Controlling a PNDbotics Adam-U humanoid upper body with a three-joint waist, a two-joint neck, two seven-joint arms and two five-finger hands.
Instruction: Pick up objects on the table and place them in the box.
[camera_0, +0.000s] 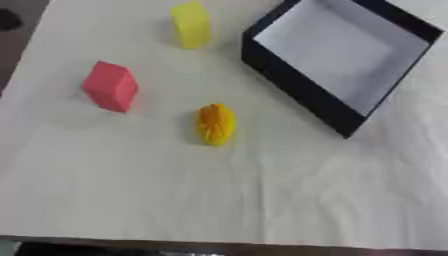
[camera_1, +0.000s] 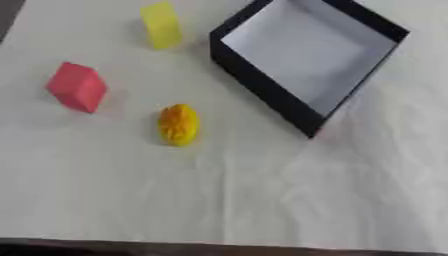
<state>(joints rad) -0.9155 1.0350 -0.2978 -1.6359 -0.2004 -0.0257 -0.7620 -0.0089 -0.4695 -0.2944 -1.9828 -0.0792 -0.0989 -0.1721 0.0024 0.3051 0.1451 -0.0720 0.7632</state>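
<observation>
A black-walled box (camera_0: 297, 85) with a pale inside stands at the upper right, turned at an angle; nothing shows inside it. A yellow block (camera_0: 190, 24) stands at the far side, just left of the box. A red block (camera_0: 111, 86) lies at the left. A small yellow-orange rounded object (camera_0: 215, 124) rests near the middle, in front of the box's near-left wall. Neither hand shows in either view.
A white cloth (camera_0: 219, 200) covers the table, with slight creases toward the near side. The table's dark front edge (camera_0: 219, 245) runs along the bottom. Dark floor shows past the cloth's left edge at the top left.
</observation>
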